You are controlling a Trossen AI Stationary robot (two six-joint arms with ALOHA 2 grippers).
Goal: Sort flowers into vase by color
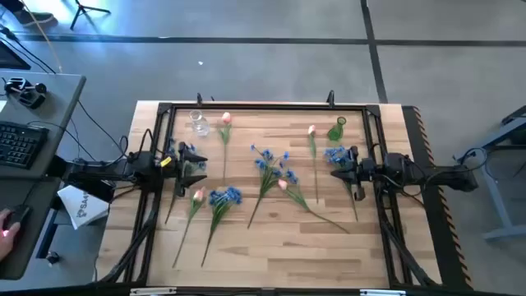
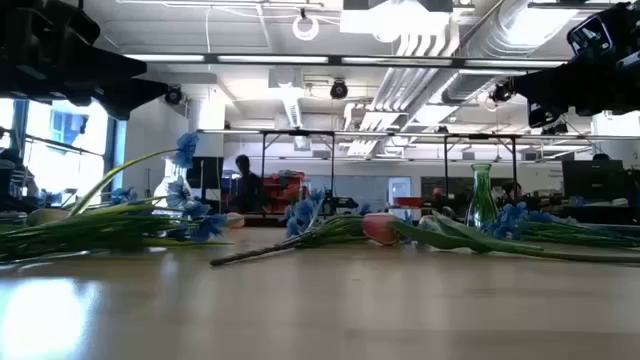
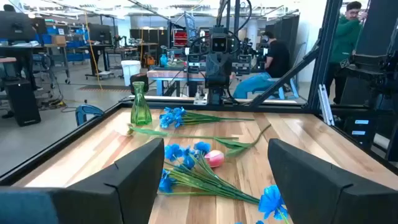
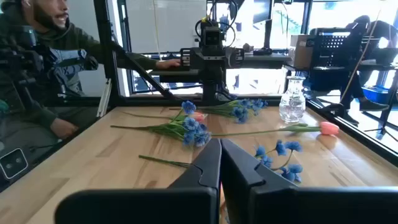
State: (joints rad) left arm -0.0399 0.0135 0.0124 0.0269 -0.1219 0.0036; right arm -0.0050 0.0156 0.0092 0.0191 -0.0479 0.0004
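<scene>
Pink tulips (image 1: 224, 120) and blue-blossom stems (image 1: 264, 159) lie flat and scattered over the wooden table. A clear vase (image 1: 198, 123) stands near the far left and a green vase (image 1: 337, 130) near the far right. My left gripper (image 1: 182, 167) hovers open over the table's left side, beside a blue cluster (image 1: 188, 150); in the left wrist view its fingers (image 3: 214, 180) stand wide apart with nothing between them. My right gripper (image 1: 352, 171) hangs shut above the table's right side, over a blue flower (image 1: 334, 154); its fingers (image 4: 219, 163) are closed together, holding nothing.
A black frame (image 1: 263, 107) rims the tabletop. More flowers lie at mid-table: a pink tulip (image 1: 197, 195), a blue cluster (image 1: 223, 197) and a pink head (image 1: 282, 185). A person (image 4: 43, 68) is beyond the table's left edge. A desk with a keyboard (image 1: 20, 144) stands to the left.
</scene>
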